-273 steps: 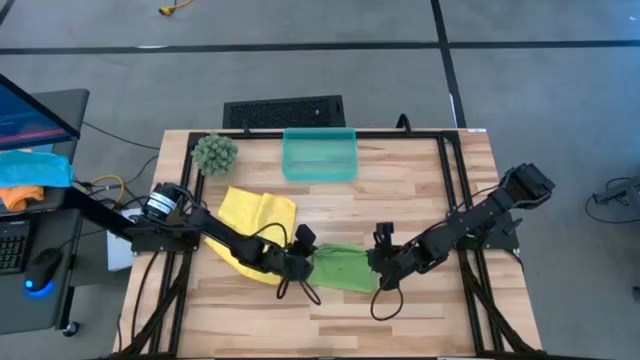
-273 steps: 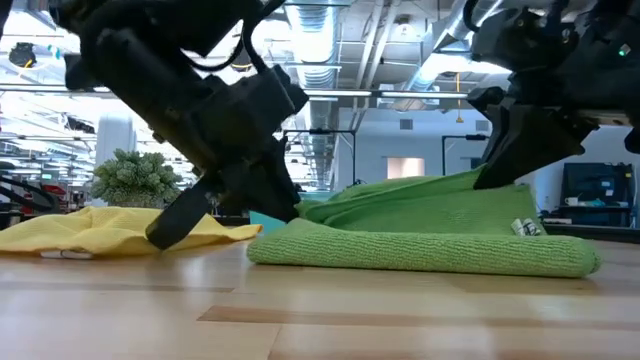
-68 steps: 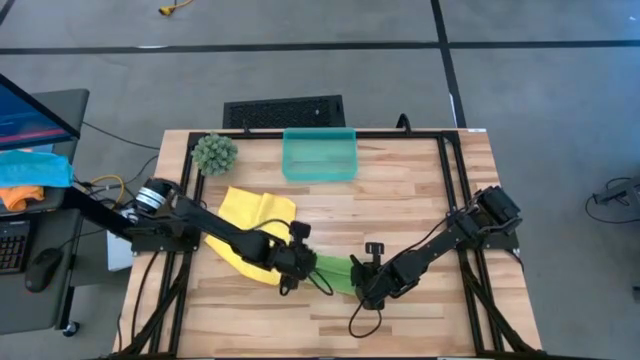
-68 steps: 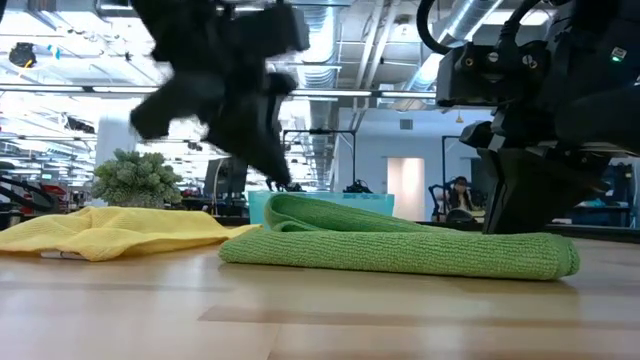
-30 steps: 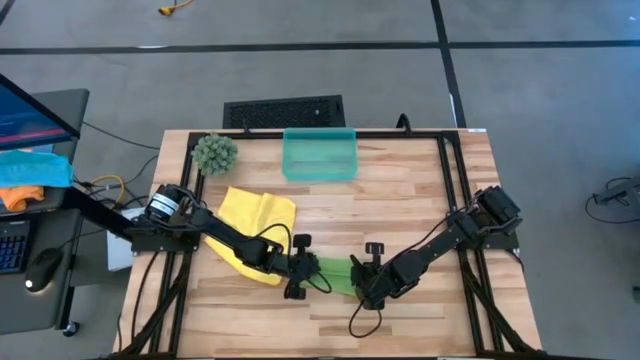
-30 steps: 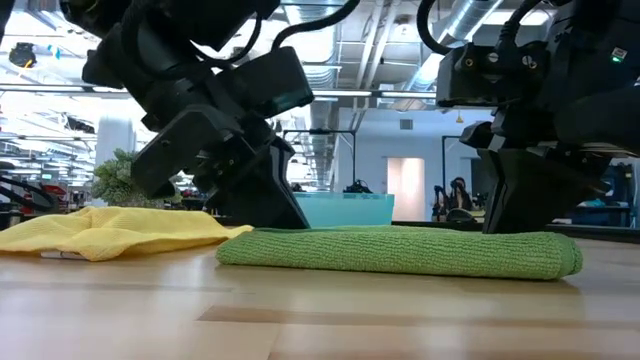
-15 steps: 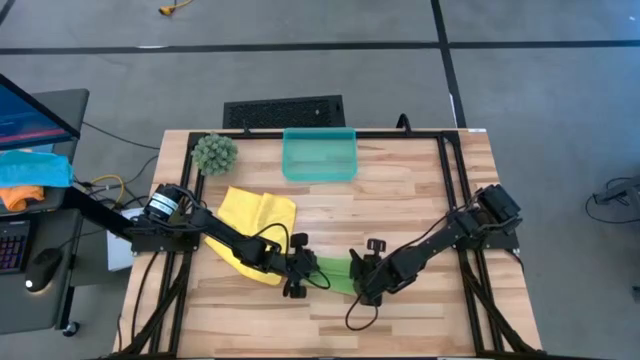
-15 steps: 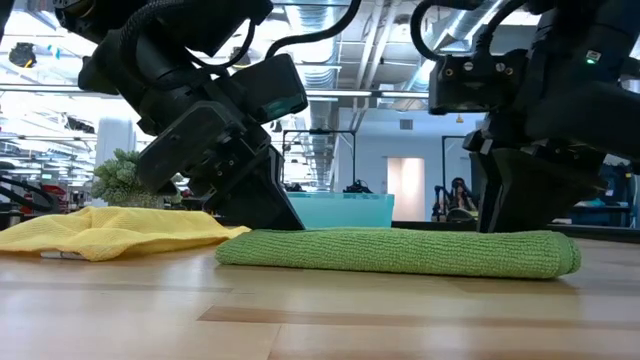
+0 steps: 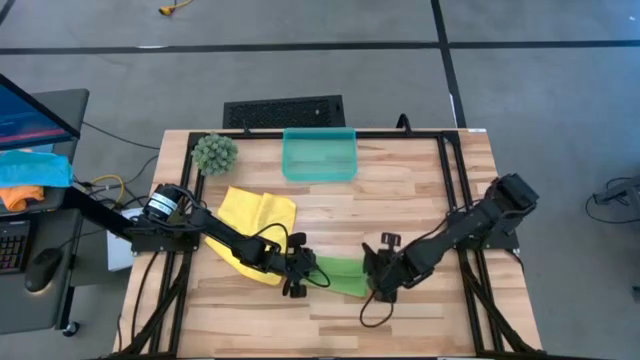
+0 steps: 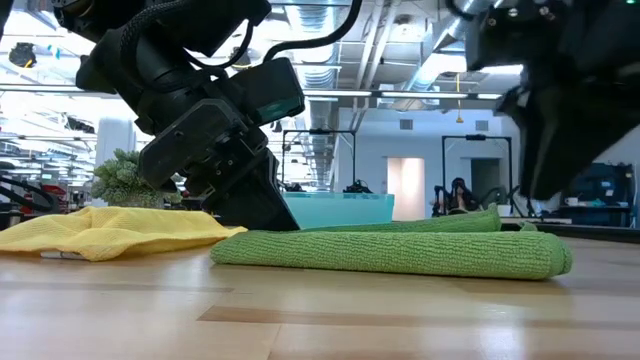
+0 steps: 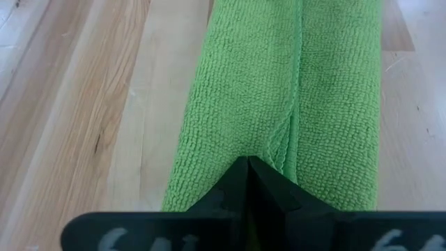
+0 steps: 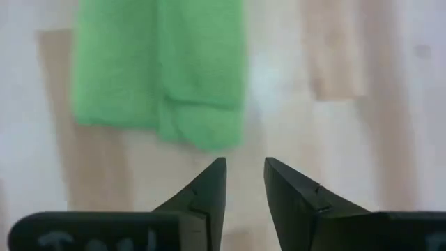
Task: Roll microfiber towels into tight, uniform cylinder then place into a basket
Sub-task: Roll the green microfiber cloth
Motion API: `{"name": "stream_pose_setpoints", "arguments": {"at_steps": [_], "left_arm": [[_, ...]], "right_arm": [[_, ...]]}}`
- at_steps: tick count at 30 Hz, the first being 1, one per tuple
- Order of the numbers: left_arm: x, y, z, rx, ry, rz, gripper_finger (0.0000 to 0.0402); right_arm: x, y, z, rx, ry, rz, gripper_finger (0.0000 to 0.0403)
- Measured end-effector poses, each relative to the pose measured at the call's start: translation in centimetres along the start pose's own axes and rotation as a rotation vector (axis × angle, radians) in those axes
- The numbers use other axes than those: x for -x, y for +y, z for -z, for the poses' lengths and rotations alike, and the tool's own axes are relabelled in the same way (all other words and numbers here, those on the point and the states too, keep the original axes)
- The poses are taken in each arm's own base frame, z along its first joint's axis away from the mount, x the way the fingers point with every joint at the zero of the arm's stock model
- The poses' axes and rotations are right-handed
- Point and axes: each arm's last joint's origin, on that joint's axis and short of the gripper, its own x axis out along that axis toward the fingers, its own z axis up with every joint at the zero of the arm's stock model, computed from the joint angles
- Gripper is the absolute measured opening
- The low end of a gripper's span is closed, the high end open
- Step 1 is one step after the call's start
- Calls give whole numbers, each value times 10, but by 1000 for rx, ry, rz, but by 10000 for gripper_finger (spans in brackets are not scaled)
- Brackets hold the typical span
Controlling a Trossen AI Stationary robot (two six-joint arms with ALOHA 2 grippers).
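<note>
Grey floor (image 9: 330, 60) crossed by dark lines around a pale wooden bench (image 9: 400, 190). Side desk (image 9: 45, 205) with keyboard and mouse. Beyond: open hall, ceiling ducts (image 10: 330, 40), bright strip lights.

Left hand (image 9: 297, 275) presses low, its fingers (image 11: 249, 187) closed together; right hand (image 9: 378, 283) hovers raised, fingers (image 12: 209, 187) parted.

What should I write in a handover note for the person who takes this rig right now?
Left gripper: shut on the green towel at its left end.
Right gripper: open, just off the towel's right end, holding nothing.
Green towel: a folded strip at the table's front centre, not a tight roll.
Yellow towel: crumpled, unrolled, partly under the left arm.
Basket: at the back edge, no towel inside.
Left: roll both, then basket them.
</note>
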Motion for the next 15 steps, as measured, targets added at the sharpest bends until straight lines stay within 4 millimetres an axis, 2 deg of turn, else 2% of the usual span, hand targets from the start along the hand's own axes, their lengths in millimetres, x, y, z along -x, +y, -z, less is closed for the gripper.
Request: {"name": "stream_pose_setpoints", "arguments": {"at_steps": [6,9,11,15], "left_arm": [[0,0,0,2,0,1,6],[0,0,0,2,-1,1,6],[0,0,0,2,-1,1,6],[0,0,0,-8,-4,2,6]], "right_arm": [[34,-17,21,4,-10,157,122],[39,-24,40,-76,-66,199,121],[32,-28,52,-157,-106,161,121],[5,-33,72,-321,-210,-13,121]]}}
